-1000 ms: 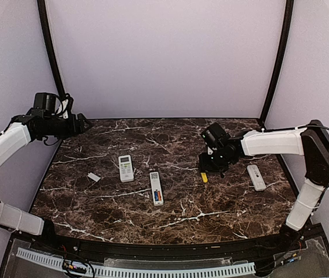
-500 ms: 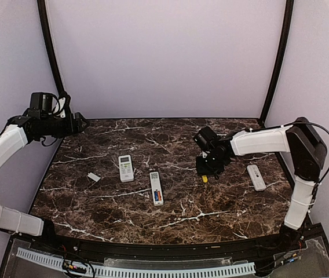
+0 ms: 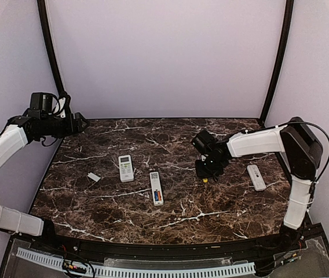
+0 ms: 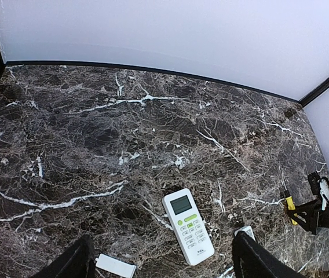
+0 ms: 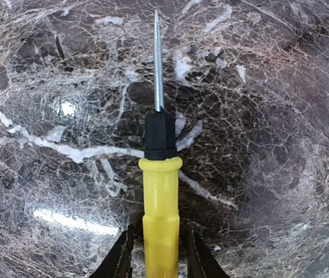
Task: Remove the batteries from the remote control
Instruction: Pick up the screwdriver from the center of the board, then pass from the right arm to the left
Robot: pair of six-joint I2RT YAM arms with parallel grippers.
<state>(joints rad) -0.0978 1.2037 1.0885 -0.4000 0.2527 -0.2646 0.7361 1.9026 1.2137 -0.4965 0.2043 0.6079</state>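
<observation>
The batteries (image 3: 157,197) sit in the open remote (image 3: 155,180) mid-counter (image 3: 228,211), lengthwise near-to-far, leftward of the nearer right jaws, which flank a screwdriver (image 5: 160,220) handle, whether clenched I cannot tell, while the left jaws hang released, well apart.

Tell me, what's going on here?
The right gripper is down on a yellow screwdriver lying on the table, a finger either side of its handle; whether it grips yet is unclear. The left gripper hangs open, high at the far left, holding nothing. A left remote and right remote lie untouched; the middle remote is open, batteries inside. A white cover lies apart at the left.
</observation>
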